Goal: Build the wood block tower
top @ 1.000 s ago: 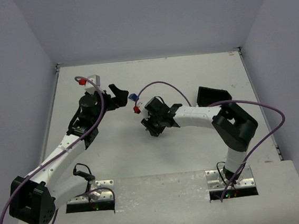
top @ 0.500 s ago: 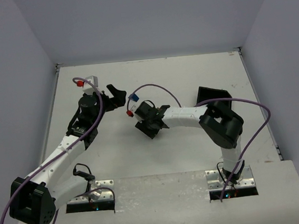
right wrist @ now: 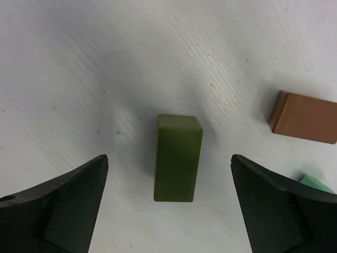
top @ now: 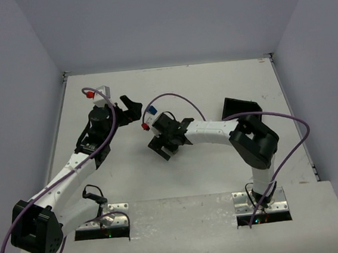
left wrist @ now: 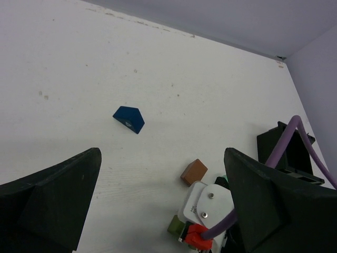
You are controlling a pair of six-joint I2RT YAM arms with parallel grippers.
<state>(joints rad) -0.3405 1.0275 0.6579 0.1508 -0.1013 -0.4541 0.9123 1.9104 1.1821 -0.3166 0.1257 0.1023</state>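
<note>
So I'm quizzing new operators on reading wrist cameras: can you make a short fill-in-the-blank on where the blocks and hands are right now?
1. The block between the right hand's fingers is ___ in colour.
2. Neither finger touches it: the right hand is ___.
3. In the left wrist view, the wedge-shaped block lying apart from the others is ___.
4. The brown-orange block rests directly on the ___.
Missing words: olive; open; blue; table.
</note>
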